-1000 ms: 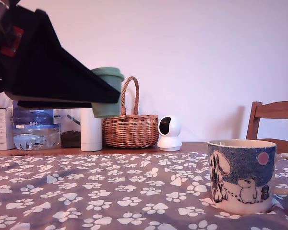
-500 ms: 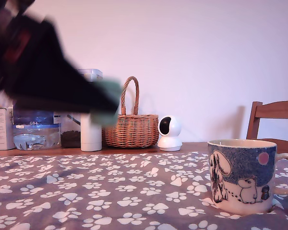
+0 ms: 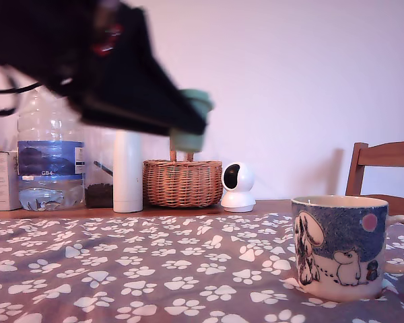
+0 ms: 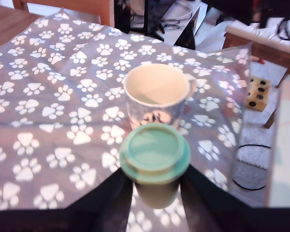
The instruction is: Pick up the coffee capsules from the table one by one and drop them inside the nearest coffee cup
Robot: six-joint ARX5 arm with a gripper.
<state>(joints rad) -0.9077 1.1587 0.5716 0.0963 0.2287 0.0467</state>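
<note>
Above paw-print table [image 3: 121,269], claw [image 4: 154,186] grips sage-green wide-rimmed capsule [image 4: 154,152].

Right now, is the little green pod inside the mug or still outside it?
Outside. The green pod is clamped between the gripper's jaws in the air, up above the paw-print cloth and not yet over the mug.

Sage-green capsule [image 3: 191,121] rim-up in the air — blue Moomin mug [image 3: 340,245] upright on paw-print cloth [image 3: 121,269].
</note>
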